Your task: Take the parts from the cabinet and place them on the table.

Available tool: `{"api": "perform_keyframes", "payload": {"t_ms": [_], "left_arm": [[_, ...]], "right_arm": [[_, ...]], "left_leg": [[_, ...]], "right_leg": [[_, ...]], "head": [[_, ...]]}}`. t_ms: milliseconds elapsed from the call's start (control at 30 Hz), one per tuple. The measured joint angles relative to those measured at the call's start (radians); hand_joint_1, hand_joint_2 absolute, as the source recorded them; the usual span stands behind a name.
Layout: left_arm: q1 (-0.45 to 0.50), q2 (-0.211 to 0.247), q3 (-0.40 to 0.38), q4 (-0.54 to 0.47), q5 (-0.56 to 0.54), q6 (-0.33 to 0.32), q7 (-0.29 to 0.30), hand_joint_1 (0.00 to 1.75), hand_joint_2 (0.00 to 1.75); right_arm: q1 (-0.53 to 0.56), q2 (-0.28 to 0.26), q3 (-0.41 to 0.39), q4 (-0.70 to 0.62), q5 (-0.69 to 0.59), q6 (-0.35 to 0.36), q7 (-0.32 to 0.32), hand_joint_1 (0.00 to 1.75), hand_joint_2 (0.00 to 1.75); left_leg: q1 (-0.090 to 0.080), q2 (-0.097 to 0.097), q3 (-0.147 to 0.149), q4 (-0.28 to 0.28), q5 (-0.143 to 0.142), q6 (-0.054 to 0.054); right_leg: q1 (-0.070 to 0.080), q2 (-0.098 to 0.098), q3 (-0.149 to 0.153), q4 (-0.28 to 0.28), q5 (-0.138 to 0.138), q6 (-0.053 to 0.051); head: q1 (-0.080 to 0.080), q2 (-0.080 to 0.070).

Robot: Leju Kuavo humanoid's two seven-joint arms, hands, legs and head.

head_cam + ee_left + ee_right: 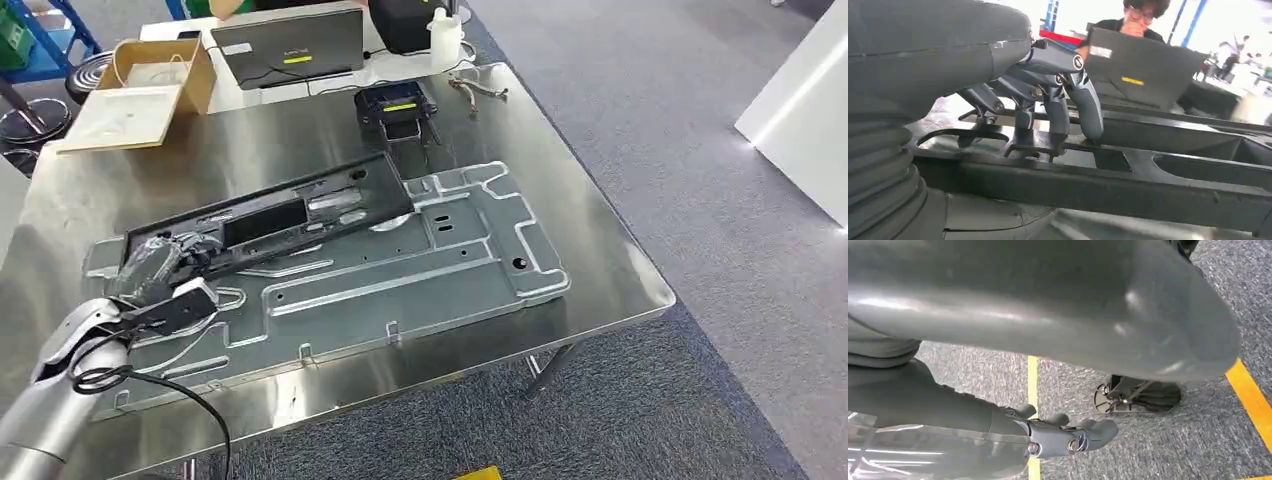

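A long black plastic frame (pixel 300 210) is held slantwise above a large silver stamped plate (pixel 420 265), which rests flat on the steel table (pixel 600 270). My left hand (pixel 160 270) is at the frame's left end. In the left wrist view its fingers (pixel 1063 105) reach down with their tips touching the black frame (pixel 1148 185) at its cutouts, and the thick thumb is against it from below. My right hand (pixel 1063 437) hangs over the carpet with loosely bent fingers and nothing in it.
At the table's far side stand an open cardboard box (pixel 160 85), a laptop (pixel 290 45), a black device (pixel 397 105), a white bottle (pixel 445 40) and a small tool (pixel 478 90). A person (pixel 1143 17) sits behind the laptop. Grey carpet lies to the right.
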Motion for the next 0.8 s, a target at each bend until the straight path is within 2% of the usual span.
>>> {"api": "perform_keyframes", "payload": {"t_ms": [300,533,567,800], "left_arm": [[0.011,-0.008,-0.050,0.025,0.011,-0.023,-0.042,1.75,1.75],[0.013,0.007,-0.070,0.026,0.027,-0.040,-0.073,1.75,1.75],[0.013,0.008,-0.071,0.026,0.027,-0.040,-0.074,0.00,1.75],[0.022,0.011,-0.076,0.026,0.034,-0.047,-0.070,0.00,1.75]], "right_arm": [[0.001,-0.002,0.013,0.000,0.016,0.004,0.000,0.00,0.00],[0.001,-0.004,0.019,0.000,0.020,0.005,0.000,0.00,0.00],[0.001,-0.004,0.020,0.000,0.020,0.005,0.000,0.00,0.00],[0.001,-0.005,0.020,0.000,0.019,0.005,0.000,0.00,0.00]], "left_leg": [[0.002,0.000,0.000,-0.001,0.000,0.000],[0.002,0.000,0.002,-0.001,0.000,0.000],[0.002,0.000,0.003,-0.001,0.000,0.000],[0.001,0.000,0.004,-0.001,0.000,0.000]], "right_leg": [[0.001,0.000,0.001,0.000,-0.001,0.001],[0.001,-0.001,0.003,0.000,-0.001,0.001],[0.001,-0.001,0.003,0.000,-0.001,0.001],[0.001,-0.001,0.005,0.000,-0.001,0.001]], "head": [[0.000,0.000],[0.000,0.000],[0.000,0.000],[0.000,0.000]]}}
